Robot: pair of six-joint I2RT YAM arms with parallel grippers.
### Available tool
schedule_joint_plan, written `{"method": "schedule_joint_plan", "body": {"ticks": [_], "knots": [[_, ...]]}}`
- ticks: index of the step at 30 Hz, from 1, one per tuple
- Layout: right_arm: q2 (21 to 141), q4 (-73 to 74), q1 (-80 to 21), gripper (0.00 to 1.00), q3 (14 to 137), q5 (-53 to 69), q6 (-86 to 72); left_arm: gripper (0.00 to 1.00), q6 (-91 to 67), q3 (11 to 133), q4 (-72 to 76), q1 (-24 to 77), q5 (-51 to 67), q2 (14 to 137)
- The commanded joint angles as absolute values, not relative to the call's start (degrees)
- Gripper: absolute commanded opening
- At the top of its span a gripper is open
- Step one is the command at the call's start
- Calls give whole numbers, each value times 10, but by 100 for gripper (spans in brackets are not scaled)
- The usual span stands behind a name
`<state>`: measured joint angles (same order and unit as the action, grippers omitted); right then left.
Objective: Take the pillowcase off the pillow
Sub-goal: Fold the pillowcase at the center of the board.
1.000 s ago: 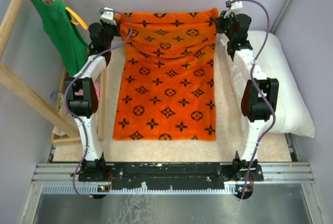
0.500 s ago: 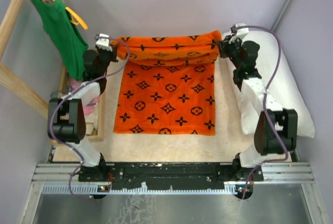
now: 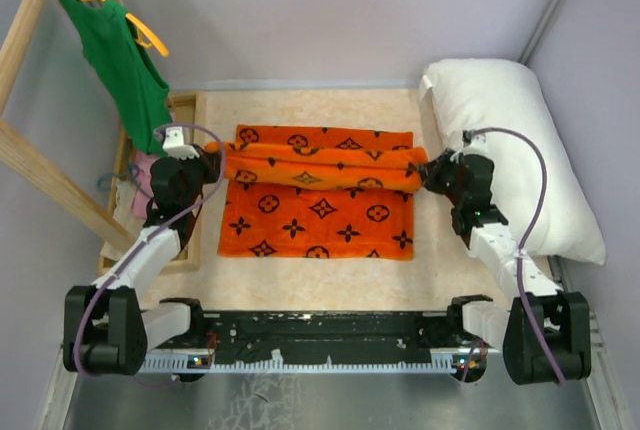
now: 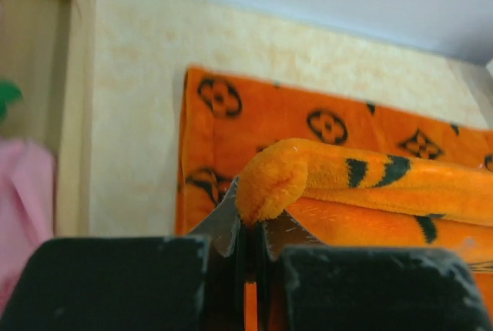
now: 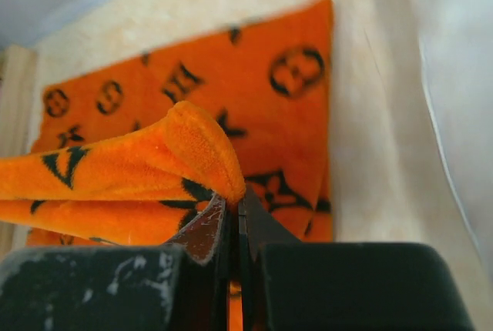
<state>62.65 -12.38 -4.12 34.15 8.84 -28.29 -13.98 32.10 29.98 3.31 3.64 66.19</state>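
The orange pillowcase with black motifs lies flat on the table, its far edge folded back toward me in a raised roll. My left gripper is shut on the roll's left corner, seen in the left wrist view. My right gripper is shut on the right corner, seen in the right wrist view. The white pillow lies apart on the right side of the table, beside my right arm, out of the case.
A green tank top hangs on a yellow hanger from a wooden rack at the left. A pink cloth lies in a wooden tray by my left arm. Grey walls enclose the table.
Both grippers have drawn the pillowcase's far edge toward me, from the back of the table to its middle. The case has gone from lifted and stretched to folded over itself.
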Motion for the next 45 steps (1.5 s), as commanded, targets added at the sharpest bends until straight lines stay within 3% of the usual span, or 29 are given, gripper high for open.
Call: {"method": "schedule_joint_plan", "body": {"ticks": [1, 8, 10, 12, 14, 17, 18, 19, 20, 22, 23, 25, 29, 35, 40, 45], "knots": [[583, 17, -30, 0, 293, -55, -355, 0, -221, 278, 178, 21, -17, 617], [571, 63, -30, 0, 237, -51, -415, 0, -280, 220, 100, 21, 45, 559], [574, 60, -30, 12, 232, -46, -409, 3, -287, 204, 85, 21, 39, 556], [577, 57, -30, 16, 231, -35, -391, 12, -292, 197, 65, 21, 38, 553], [575, 59, -30, 22, 231, -28, -381, 27, -295, 199, 47, 21, 41, 551], [559, 53, -31, 52, 232, 1, -361, 54, -292, 227, -5, 21, 18, 543], [549, 57, -33, 60, 237, -3, -355, 67, -286, 244, -21, 21, 14, 536], [537, 63, -38, 67, 247, -19, -346, 87, -277, 262, -28, 21, 15, 528], [524, 66, -50, 75, 260, -46, -335, 98, -260, 279, -31, 22, 18, 521], [503, 59, -91, 98, 291, -125, -300, 100, -227, 324, -47, 30, -1, 516], [500, 47, -128, 99, 307, -160, -277, 100, -208, 353, -60, 38, -22, 522], [528, 22, -185, 99, 342, -220, -234, 100, -169, 401, -69, 66, -63, 552], [675, 46, -261, 99, 465, -284, -202, 99, -158, 518, -116, 164, -181, 724], [893, 168, -276, 97, 630, -201, -228, 98, -247, 638, -189, 210, -139, 950], [973, 212, -282, 94, 640, -143, -215, 98, -262, 619, -185, 214, -106, 986], [953, 220, -312, 94, 590, -133, -214, 98, -253, 564, -194, 218, -108, 927]]}}
